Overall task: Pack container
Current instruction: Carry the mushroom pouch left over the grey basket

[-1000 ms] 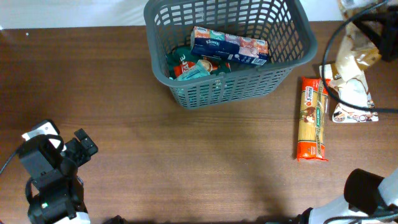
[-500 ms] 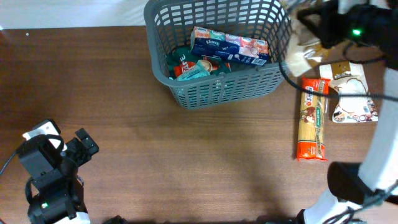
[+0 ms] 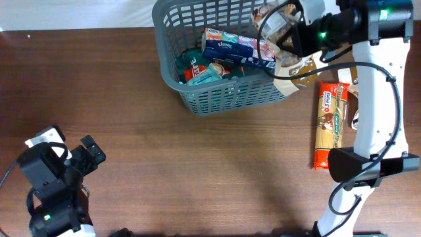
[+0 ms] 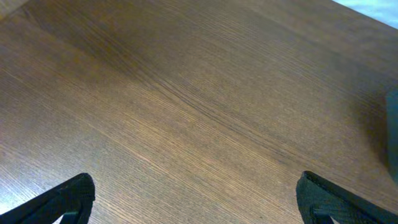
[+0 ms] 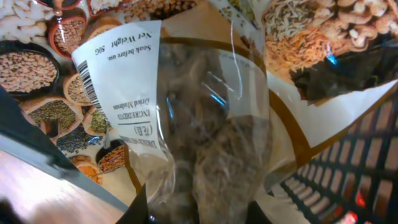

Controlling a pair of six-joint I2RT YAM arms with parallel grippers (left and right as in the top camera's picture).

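Observation:
The dark grey lattice basket (image 3: 237,99) stands at the table's far centre and holds a blue tissue box (image 3: 230,47) and green packets (image 3: 197,69). My right gripper (image 3: 293,31) is shut on a clear and tan packet of dried food (image 3: 289,69) and holds it over the basket's right rim. In the right wrist view the packet (image 5: 205,124) fills the frame between my fingers (image 5: 199,211), with the basket lattice (image 5: 348,174) at the lower right. My left gripper (image 3: 85,158) is open and empty at the near left, over bare wood in its wrist view (image 4: 199,202).
An orange spaghetti packet (image 3: 330,125) lies lengthwise to the right of the basket. A white packet beyond it is mostly hidden behind my right arm. The brown wooden table (image 3: 197,164) stretches between the basket and my left gripper.
My right arm has swung left from the table's far right corner with the packet, from beside the basket to over its right rim. The left arm has not moved.

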